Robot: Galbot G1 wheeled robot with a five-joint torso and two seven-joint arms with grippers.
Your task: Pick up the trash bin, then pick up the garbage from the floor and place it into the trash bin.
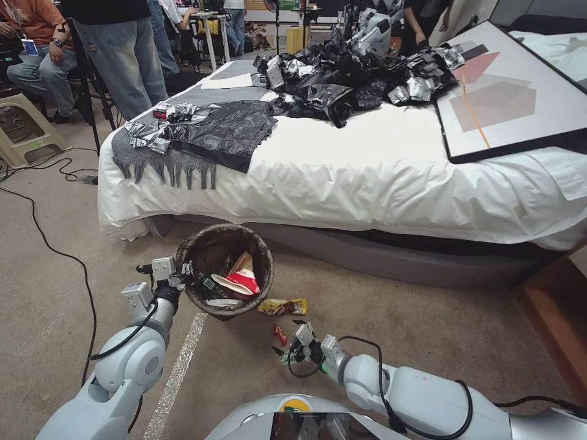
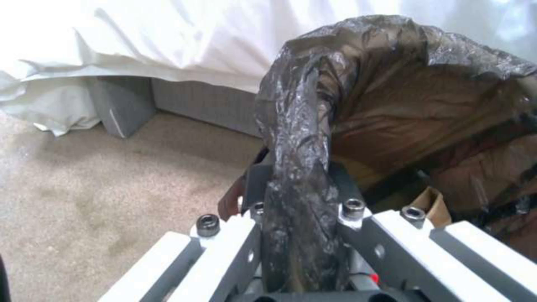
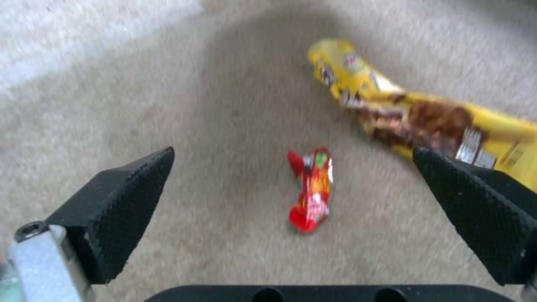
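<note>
Your left end effector is pinching the bag-lined rim of the trash bin, which sits at the near left foot of the bed and already holds a red-and-white cup among other litter. Your right end effector hangs spread wide just above the carpet, with the small red wrapper lying between its open fingers. So the step in hand looks like the floor pick-up. The next move probably calls for a straight descent and a close on that thin, flat scrap. The yellow snack wrapper lies just beyond, beside the bin. The carpet is beige and low-piled, with cables trailing at far left. Black bags cover the bed's white sheet.
</note>
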